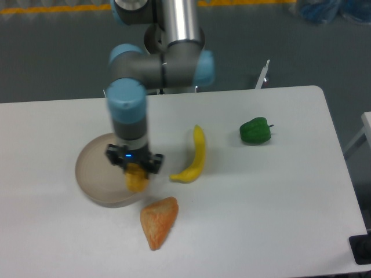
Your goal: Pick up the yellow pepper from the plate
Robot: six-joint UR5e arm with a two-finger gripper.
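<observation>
A: Starting with the biggest thing, what lay under the fingers?

B: The white table [261, 197] spread out on every side of them. Above it the arm [159, 63] came down from the far edge, its blue-capped wrist standing upright right over the gripper [135, 171].

A: And the plate?

B: The plate [95, 174] sat directly beneath the fingers and reached out mostly to their left in the picture; the gripper hung over the plate's right-hand part.

A: What about the other items?

B: The banana [196, 156] lay just to the right of the fingers, off the plate, curved and pointing away from the camera. An orange wedge-shaped piece [159, 220] rested on the table below and slightly right of the fingers, near the plate's rim. The green pepper [255, 131] stood well apart, far to the right and further back.

A: Where was the yellow pepper?

B: The yellow pepper [136, 179] was right at the fingers, its top hidden by the gripper body, its lower part showing over the plate's right edge.

A: Were the fingers clamped on it?

B: They bracketed it closely, and they were clamped on it, holding it up.
</observation>
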